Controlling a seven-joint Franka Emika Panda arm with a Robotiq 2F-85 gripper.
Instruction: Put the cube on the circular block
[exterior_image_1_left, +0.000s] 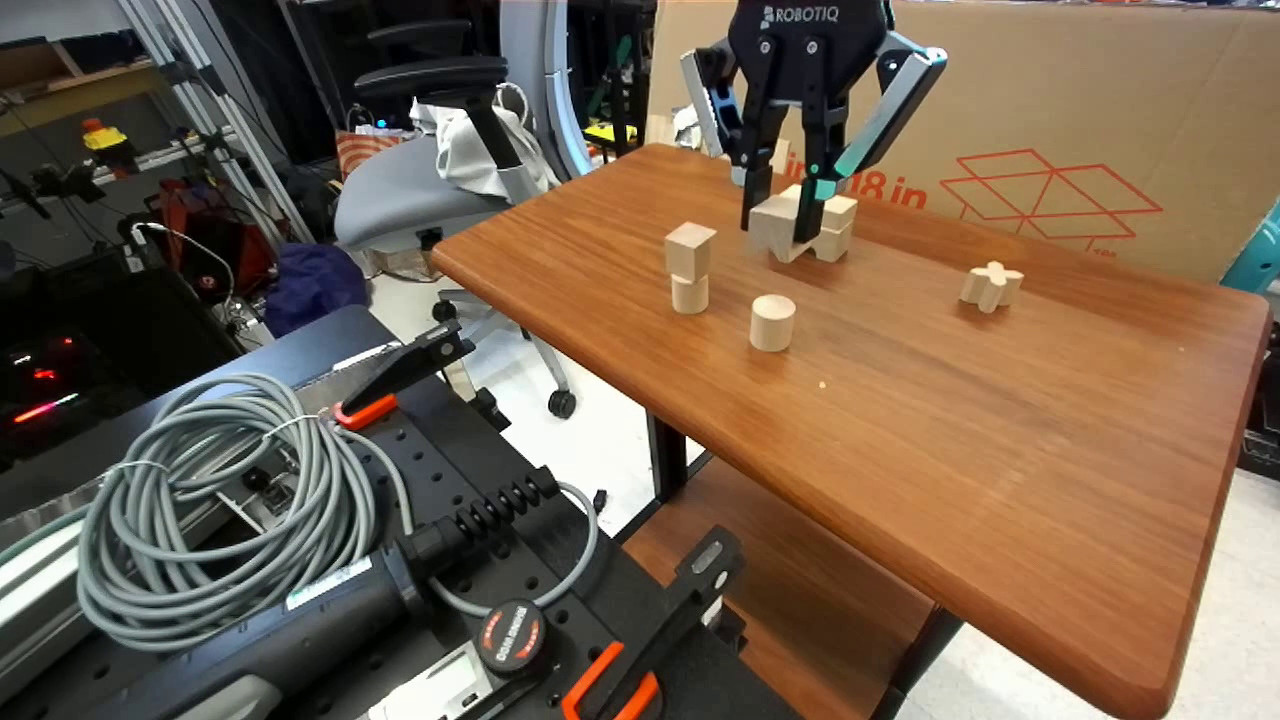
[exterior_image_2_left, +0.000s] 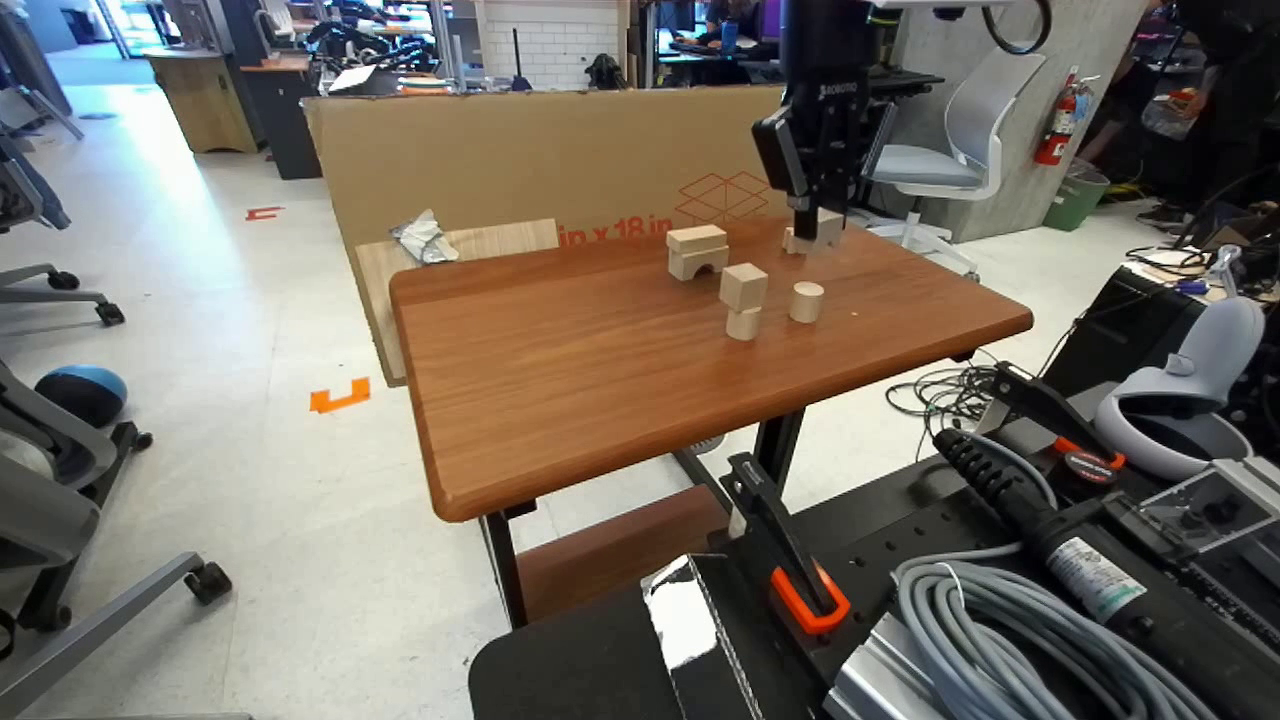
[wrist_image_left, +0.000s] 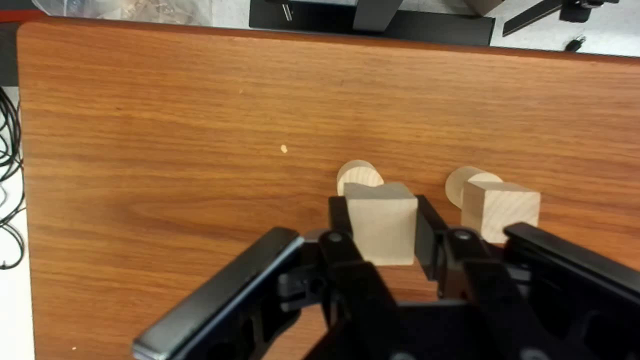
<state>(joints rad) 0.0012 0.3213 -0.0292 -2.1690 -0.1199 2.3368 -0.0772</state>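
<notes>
Gripping a notched block (wrist_image_left: 381, 232) while the cube (exterior_image_1_left: 690, 252) stands on a round block (exterior_image_1_left: 690, 297)
Pincer (exterior_image_1_left: 779, 227) clamped on the notched block; placing the cube looks done, the step in hand seems a separate carry; with a second round block (exterior_image_1_left: 772, 325) near, the next move probably calls for a set-down clear of both

A brown wood-grain table (exterior_image_1_left: 1000, 460) with rounded corners carries a short round block (exterior_image_1_left: 690, 296) and, near it but apart, a second round block (exterior_image_1_left: 772, 326), both standing upright. Farther back in an exterior view, an arch block (exterior_image_2_left: 692, 262) sits on its legs, opening downward, while a cross-like block (exterior_image_1_left: 991, 288) rests well apart from the round ones, nearer the far long edge. A tiny pale speck (wrist_image_left: 283, 148) lies on the grain near the second round block.
</notes>
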